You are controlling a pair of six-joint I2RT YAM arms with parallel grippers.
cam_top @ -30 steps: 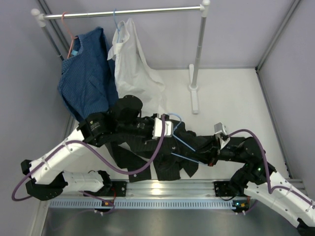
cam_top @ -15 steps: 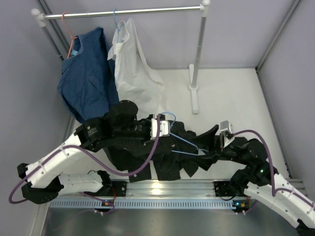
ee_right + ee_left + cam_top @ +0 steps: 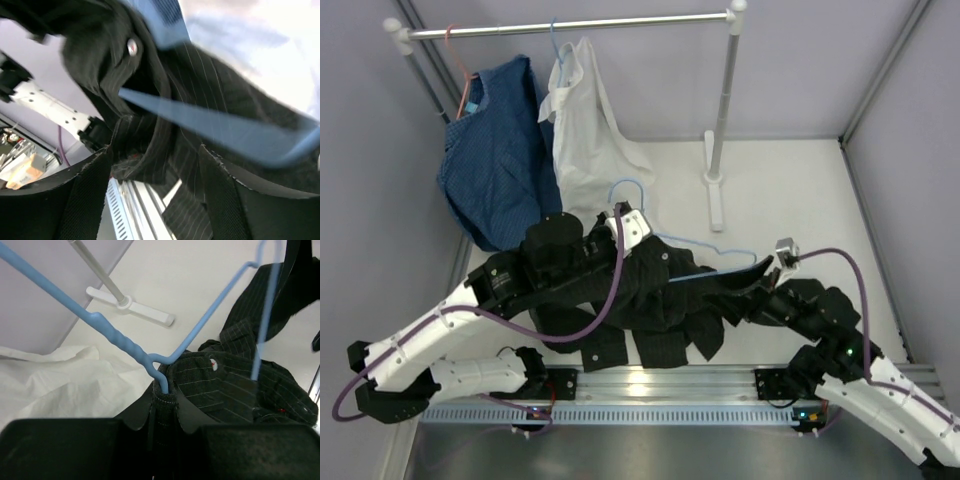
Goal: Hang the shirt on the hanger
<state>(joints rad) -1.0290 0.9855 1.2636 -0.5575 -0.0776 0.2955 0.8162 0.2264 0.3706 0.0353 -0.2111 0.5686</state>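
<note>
Along the near edge of the white desk [image 3: 800, 190], seen from above, the shirt [image 3: 660, 305] lies bunched between the left arm [image 3: 450, 320] and the right arm [image 3: 865, 385]. Its long spread runs left to right, with one dark flap reaching toward the right arm. Over it the hanger [image 3: 715, 248] slants, its hook toward the far edge close by the hem of the white shirt [image 3: 590, 140] and its frame stretching toward the right edge. Bare desk shows from the rack's foot [image 3: 716, 205] to the right edge and the far right corner. The far left corner is filled by the blue shirt [image 3: 495, 170] hanging from the rail [image 3: 570, 25] (grey walls [image 3: 800, 80] close in on the left, far and right sides).

From the left wrist, the left gripper [image 3: 162, 410] is pressed together on the shirt's collar. The hanger's twisted neck rises out of that fold, up and leftward; whether the wire itself is clamped I cannot tell. One shoulder wire angles up to the right over the pinstriped cloth, with the desk and the rack's foot beyond.

From the right wrist (a blurred view), the right gripper [image 3: 155, 170] has its fingers [image 3: 90, 200] on either side of hanging shirt cloth, and hanger wire crosses above. They do not grip it yet.
</note>
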